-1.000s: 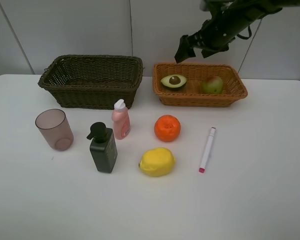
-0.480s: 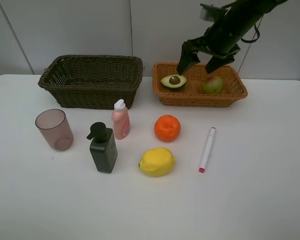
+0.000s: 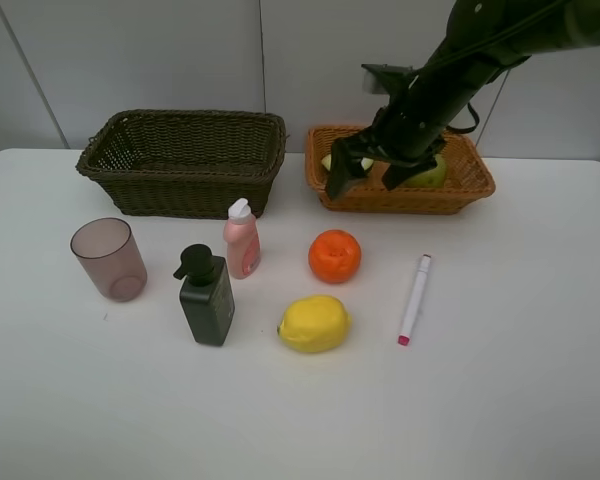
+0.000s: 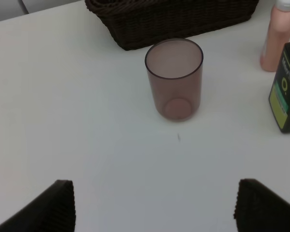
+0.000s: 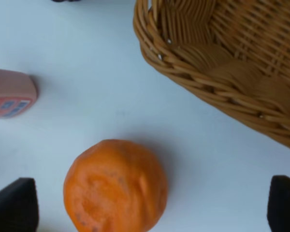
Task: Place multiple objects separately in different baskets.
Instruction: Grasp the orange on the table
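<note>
My right gripper hangs open over the front rim of the light tan basket, just behind the orange. In the right wrist view the orange lies between and below the open fingers, untouched. Inside the tan basket the mango shows, and the halved avocado is mostly hidden by the arm. The lemon, marker, pink bottle, pump bottle and cup stand on the table. My left gripper is open and empty, short of the cup.
The dark basket stands at the back left with nothing visible inside. In the left wrist view its wall lies beyond the cup, with the pink bottle and pump bottle to one side. The white table carries everything.
My right arm has come down from above the tan basket to its front rim, toward the orange, jaws still open. The objects on the table have not moved.
</note>
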